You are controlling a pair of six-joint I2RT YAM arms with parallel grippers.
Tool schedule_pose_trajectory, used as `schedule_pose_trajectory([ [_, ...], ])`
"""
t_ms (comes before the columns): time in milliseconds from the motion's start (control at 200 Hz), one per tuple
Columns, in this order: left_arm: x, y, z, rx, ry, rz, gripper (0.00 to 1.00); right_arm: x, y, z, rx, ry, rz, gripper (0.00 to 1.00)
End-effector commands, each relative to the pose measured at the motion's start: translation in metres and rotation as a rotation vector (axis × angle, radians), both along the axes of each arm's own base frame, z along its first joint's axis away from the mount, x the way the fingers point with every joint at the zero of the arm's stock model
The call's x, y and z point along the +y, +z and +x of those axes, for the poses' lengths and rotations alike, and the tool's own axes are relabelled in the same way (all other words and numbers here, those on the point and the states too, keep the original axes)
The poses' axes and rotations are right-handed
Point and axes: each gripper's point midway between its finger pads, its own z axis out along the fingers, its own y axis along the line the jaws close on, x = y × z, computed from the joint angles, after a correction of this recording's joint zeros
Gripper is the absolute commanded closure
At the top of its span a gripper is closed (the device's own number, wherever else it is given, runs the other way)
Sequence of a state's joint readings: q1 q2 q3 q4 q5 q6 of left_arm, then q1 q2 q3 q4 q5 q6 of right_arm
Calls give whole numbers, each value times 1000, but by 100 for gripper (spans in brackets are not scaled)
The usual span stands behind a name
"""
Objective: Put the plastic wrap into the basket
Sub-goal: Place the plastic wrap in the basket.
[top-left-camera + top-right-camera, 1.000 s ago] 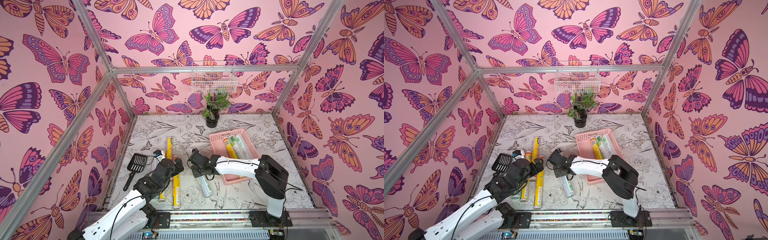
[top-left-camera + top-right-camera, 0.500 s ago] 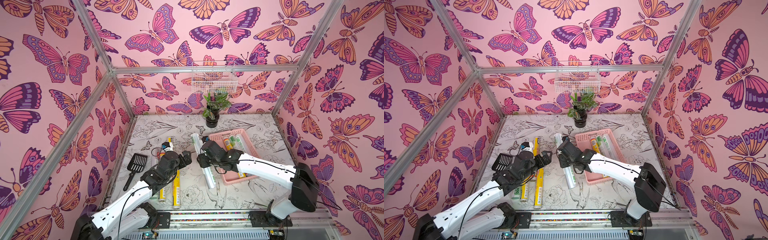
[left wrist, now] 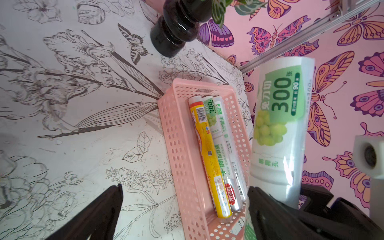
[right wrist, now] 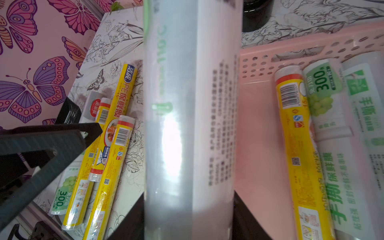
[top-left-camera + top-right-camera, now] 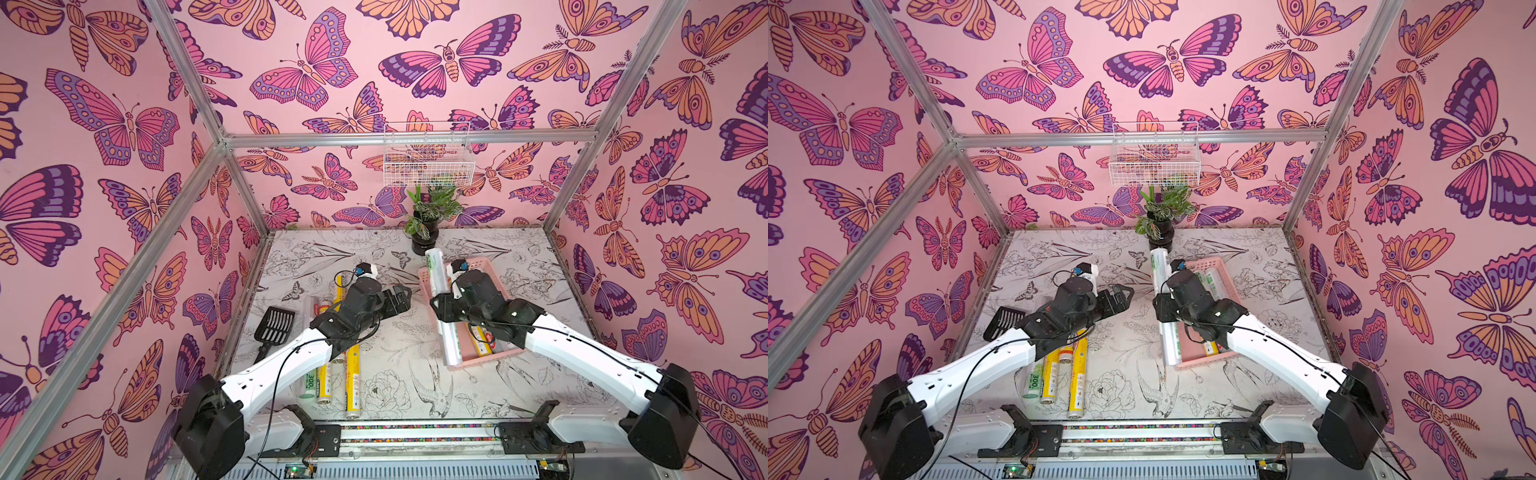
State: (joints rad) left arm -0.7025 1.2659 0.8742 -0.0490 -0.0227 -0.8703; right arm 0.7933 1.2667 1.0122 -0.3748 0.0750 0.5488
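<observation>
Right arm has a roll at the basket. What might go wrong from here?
1. The held roll in the right gripper seems to hang over a side wall of the basket, not its floor; released here, it may hit the rim and roll out.
2. Its far end looks close to the plant pot; swinging it could knock the pot.
3. The open left gripper hovers nearby; a leftward shift risks a bump.

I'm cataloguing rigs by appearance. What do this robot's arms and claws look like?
The left arm and right arm have white links between bulky black joints, each trailed by a thin black cable. The left claw and right claw are black with flat angular fingers. White camera blocks sit at the wrists.
</observation>
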Motion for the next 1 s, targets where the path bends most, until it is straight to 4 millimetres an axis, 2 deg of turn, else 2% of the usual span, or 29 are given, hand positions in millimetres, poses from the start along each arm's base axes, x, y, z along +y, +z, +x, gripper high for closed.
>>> schedule_pose_trajectory([
  [0, -24, -4, 3, 3, -64, 7, 0, -8, 13, 9, -25, 5, 49, 76],
  [210, -65, -15, 1, 68, -166, -15, 0, -30, -3, 25, 32, -25, 28, 76],
  [386, -83, -22, -2, 96, -228, -20, 0, -43, -17, 39, 53, -47, -35, 76],
  [676, -89, -28, -4, 112, -263, -18, 0, -57, -51, 55, 126, 50, -223, 76],
  [786, -89, -31, -4, 118, -262, -14, 0, -55, -64, 57, 163, 86, -248, 76],
  [981, -87, -32, -5, 119, -259, -11, 0, -47, -74, 60, 176, 120, -236, 75],
  [996, -87, -32, -5, 119, -260, -11, 0, -46, -85, 60, 201, 124, -248, 75],
])
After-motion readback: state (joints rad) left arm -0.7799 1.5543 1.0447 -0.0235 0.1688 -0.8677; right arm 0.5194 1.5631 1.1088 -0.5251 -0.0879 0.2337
